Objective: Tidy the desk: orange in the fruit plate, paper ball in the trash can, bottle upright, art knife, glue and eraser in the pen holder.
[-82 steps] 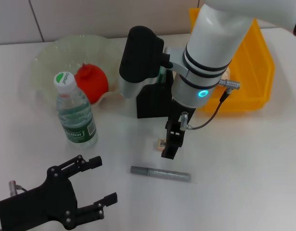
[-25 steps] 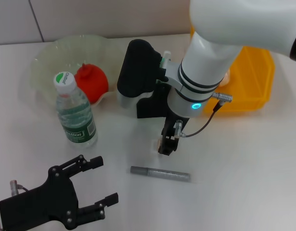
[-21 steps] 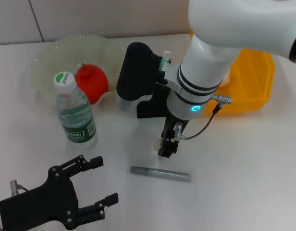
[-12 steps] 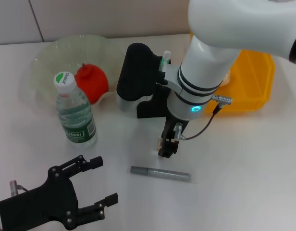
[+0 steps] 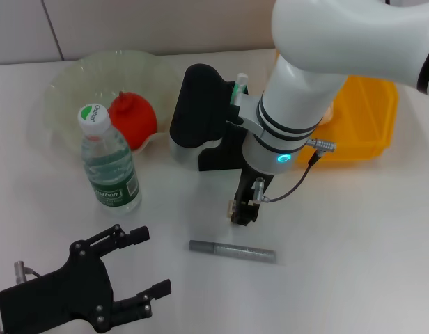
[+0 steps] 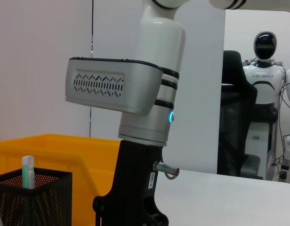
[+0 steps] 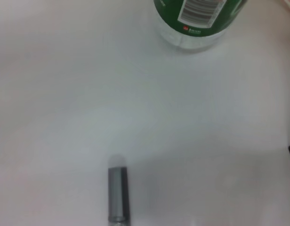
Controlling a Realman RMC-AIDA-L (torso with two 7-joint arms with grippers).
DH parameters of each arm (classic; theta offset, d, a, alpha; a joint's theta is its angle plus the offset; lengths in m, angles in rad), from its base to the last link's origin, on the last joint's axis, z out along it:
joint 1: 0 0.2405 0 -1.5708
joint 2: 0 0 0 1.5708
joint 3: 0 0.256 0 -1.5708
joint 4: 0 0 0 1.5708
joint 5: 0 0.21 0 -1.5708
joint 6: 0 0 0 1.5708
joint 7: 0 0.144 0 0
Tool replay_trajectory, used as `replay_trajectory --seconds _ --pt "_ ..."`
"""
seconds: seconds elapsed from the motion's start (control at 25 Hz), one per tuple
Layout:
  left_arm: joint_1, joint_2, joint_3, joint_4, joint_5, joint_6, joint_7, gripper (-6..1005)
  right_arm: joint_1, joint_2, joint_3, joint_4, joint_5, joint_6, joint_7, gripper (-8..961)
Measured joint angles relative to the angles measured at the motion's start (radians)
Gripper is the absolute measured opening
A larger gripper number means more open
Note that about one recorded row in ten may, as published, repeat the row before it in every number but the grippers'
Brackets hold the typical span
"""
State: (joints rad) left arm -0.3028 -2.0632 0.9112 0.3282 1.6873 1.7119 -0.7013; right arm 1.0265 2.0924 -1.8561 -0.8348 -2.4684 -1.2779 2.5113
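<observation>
While the plain white desk (image 5: 381,236) carries everything, we start with the largest item, the yellow-orange rectangular plastic trash can (image 5: 368,132) at its far right. Next comes the wide translucent pale green fruit plate (image 5: 82,83) with a wavy rim, far left, holding the red-orange round orange (image 5: 133,118). The black square mesh pen holder (image 5: 221,156) stands mid-desk with the mint-green art knife (image 5: 238,89) poking out of it. The small clear plastic bottle (image 5: 108,163) stands upright; its white cap bears green print we cannot read, and the right wrist view shows a barcode on its green label. Lying flat nearer us is the slim grey-silver glue (image 5: 232,250) stick. Our right gripper (image 5: 244,213) points down just in front of the pen holder, its jaws apparently closing on the small beige eraser (image 5: 232,207), though only an edge shows. Our left gripper (image 5: 134,268) rests at the near left, jaws spread wide and holding nothing.
</observation>
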Motion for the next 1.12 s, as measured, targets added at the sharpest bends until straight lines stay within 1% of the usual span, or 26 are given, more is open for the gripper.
replay_trajectory --seconds 0.08,0.56,1.12 --pt "0.001 0.000 0.000 0.000 0.000 0.000 0.000 803 0.001 0.000 0.000 0.001 0.000 0.001 0.000 372" --pt "0.001 0.002 0.000 0.001 0.000 0.000 0.000 803 -0.001 0.000 0.000 -0.002 0.000 0.005 -0.005 244" --pt "0.006 0.001 -0.003 0.002 0.000 0.000 0.001 802 -0.012 -0.005 0.024 -0.068 -0.006 -0.022 0.005 245"
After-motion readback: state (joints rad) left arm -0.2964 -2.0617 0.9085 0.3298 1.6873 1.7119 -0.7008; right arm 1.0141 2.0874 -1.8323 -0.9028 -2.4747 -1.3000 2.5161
